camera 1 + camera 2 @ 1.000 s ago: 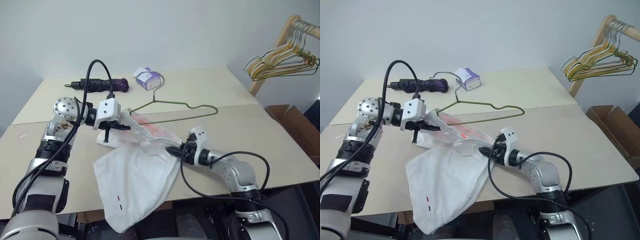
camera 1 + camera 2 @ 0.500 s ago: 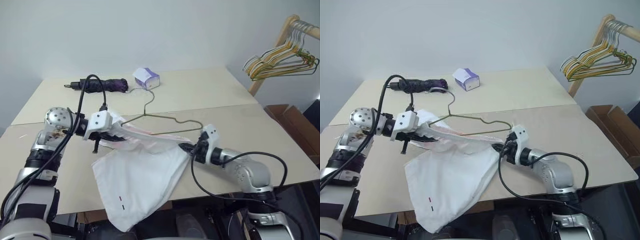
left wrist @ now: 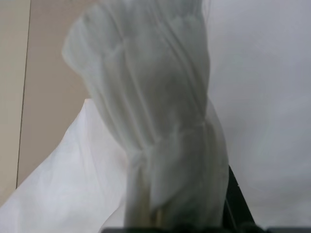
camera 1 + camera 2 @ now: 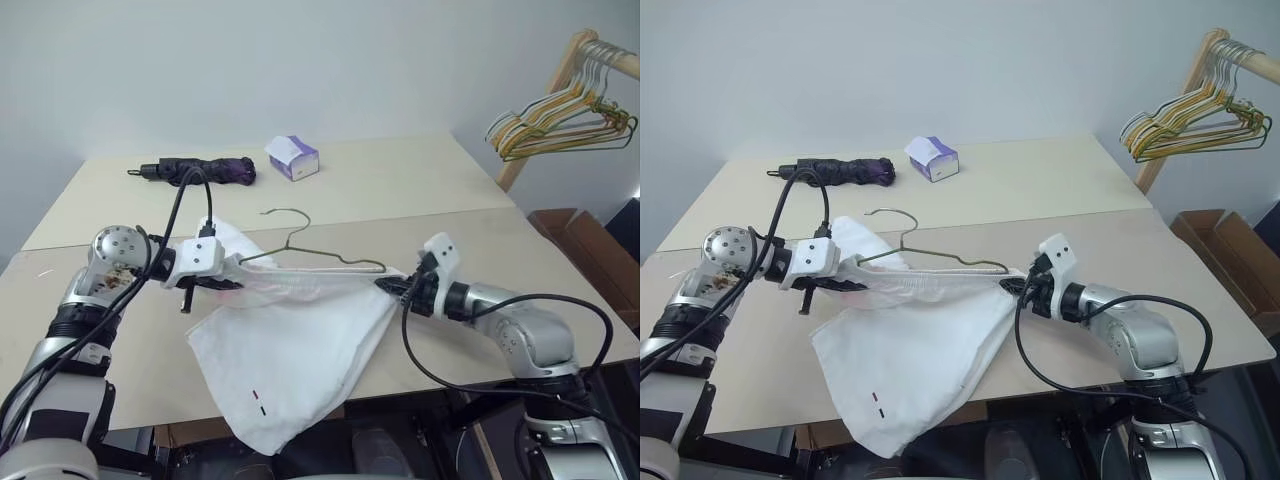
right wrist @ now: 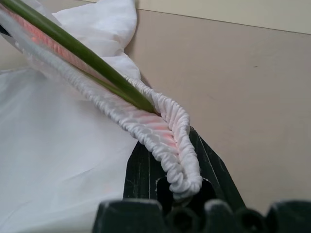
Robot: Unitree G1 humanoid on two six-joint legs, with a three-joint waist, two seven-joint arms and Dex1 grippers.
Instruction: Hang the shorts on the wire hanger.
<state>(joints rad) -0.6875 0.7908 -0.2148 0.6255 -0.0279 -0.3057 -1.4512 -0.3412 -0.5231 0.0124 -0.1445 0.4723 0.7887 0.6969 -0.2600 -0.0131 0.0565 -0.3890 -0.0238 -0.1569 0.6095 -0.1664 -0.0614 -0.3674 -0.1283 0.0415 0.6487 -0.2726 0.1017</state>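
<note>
Two grippers are stretching the white shorts [image 4: 300,340] by the waistband above the table [image 4: 420,190]. Left gripper [image 4: 232,270] and right gripper [image 4: 395,288] are each clamping one end, with the wire hanger [image 4: 320,258] lying along the band.

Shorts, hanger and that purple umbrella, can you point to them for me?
the shorts [image 4: 300,350], left eye view, on the flat white cloth.
the wire hanger [image 4: 287,232], left eye view, just below its hook.
the umbrella [image 4: 205,171], left eye view, on its folded middle.

A pale beige wooden table [image 4: 520,245] carries a folded dark purple umbrella [image 4: 195,171], a small white-and-purple box [image 4: 293,157] and the white thin cloth shorts [image 4: 290,350].
</note>
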